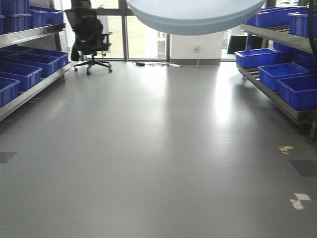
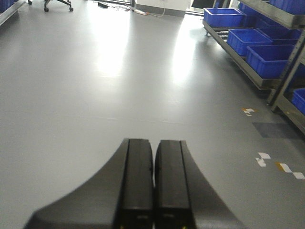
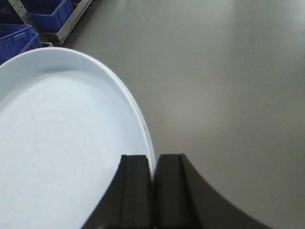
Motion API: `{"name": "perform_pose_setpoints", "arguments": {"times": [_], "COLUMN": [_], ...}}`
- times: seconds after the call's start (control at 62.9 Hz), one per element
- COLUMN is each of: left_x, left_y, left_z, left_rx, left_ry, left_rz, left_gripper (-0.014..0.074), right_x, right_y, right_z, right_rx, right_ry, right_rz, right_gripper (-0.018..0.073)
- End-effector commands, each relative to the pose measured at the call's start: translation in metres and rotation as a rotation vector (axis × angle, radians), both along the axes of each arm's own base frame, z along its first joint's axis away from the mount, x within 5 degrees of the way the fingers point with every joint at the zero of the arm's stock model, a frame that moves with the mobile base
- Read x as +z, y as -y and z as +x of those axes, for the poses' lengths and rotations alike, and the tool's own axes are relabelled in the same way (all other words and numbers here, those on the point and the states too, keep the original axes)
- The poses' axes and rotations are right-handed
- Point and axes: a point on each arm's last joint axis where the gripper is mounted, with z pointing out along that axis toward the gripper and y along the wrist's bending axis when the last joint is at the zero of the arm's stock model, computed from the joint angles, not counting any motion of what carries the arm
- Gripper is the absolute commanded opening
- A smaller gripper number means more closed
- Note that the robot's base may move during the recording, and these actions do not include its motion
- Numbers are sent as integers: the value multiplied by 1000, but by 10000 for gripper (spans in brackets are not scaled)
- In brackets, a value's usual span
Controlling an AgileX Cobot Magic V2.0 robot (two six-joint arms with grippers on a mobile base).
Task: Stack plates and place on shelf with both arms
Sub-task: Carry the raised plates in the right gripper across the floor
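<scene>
Right gripper (image 3: 153, 164): both fingers (image 3: 136, 191) pinched onto the rim of the pale blue plate (image 3: 62, 143). The rim edge runs straight into the slit between the two pads, with no gap that I can see. The plate body spreads out to the left of the fingers and fills that half of the right wrist view. To the right of the fingers there's just grey floor (image 3: 228, 71). The plate is held up in the air, with floor well below it. Blue bins (image 3: 45, 14) show past the plate's far edge, up-left of the fingertips.

Front cam: I get the plate (image 1: 195, 15) from underneath. It hangs across the top of the frame, centre to right, close to the lens.

Left gripper (image 2: 154, 145): fingers (image 2: 138, 186) pressed flat against each other, holding nothing. Straight ahead of the fingertips is open floor with window glare. Ahead and to the right of the fingers is a shelf rack (image 2: 284, 71) loaded with more blue bins. Tape marks (image 2: 263, 155) sit on the floor to the right, roughly level with the fingertips. Chair (image 2: 57, 5) wheels show far ahead-left, at the frame edge.

Front cam also has the same chair by the windows, a cable (image 1: 166, 64) running along the far wall, and bin racks down both sides.
</scene>
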Motion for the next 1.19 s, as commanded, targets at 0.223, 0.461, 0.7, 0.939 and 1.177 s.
{"name": "perform_pose_setpoints", "arguments": {"times": [0.223,0.461,0.7,0.939,1.177], "left_x": [18,18,18,18,18], "left_y": [-1,-1,-1,-1,-1], "left_z": [2,2,2,2,2], "left_rx": [16,16,16,16,16], "left_ry": [109,109,109,109,109], "left_rz": [-32,-32,-32,-32,-32], "left_gripper": [87,87,87,87,87], "right_x": [31,31,31,31,31], "right_y": [3,3,3,3,3], "right_z": [-4,-4,-4,-4,-4], "right_rx": [-8,-8,-8,-8,-8], "right_ry": [157,157,157,157,157], "right_rz": [49,49,49,49,49], "right_gripper": [52,52,52,52,52]}}
